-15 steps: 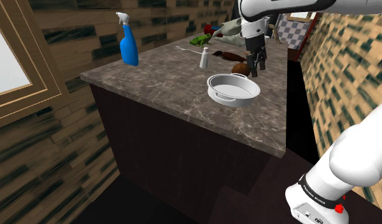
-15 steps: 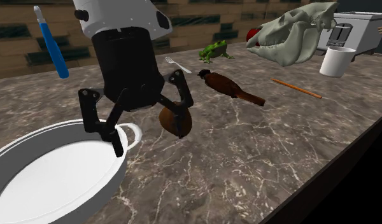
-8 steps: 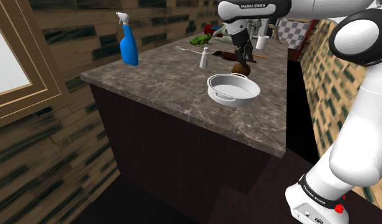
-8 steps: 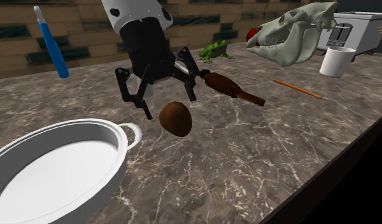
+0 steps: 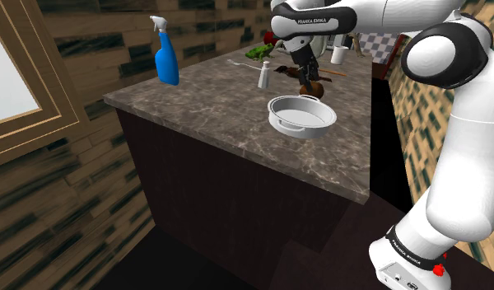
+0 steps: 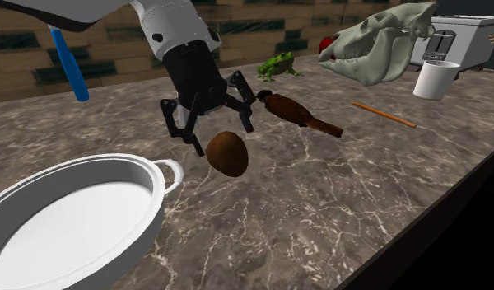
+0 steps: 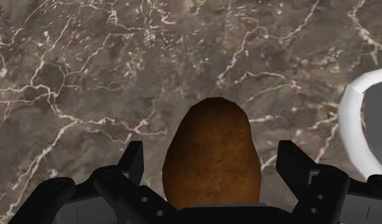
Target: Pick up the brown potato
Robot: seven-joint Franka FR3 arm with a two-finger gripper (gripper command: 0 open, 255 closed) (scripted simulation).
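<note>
The surface looks like dark brown stone. Thin white lines run all over it, and it is smooth and a little shiny. The potato has brown skin that looks rough and dull, with tiny dark specks. My end effector is plain black and dull. The pan is white and smooth, with a soft shine on its rim. The spray bottle is bright blue and smooth. The skull is pale grey-green, dull and bumpy. The mug is white and smooth. My arm is white, smooth and a bit glossy. The wall looks like brown wood boards.
</note>
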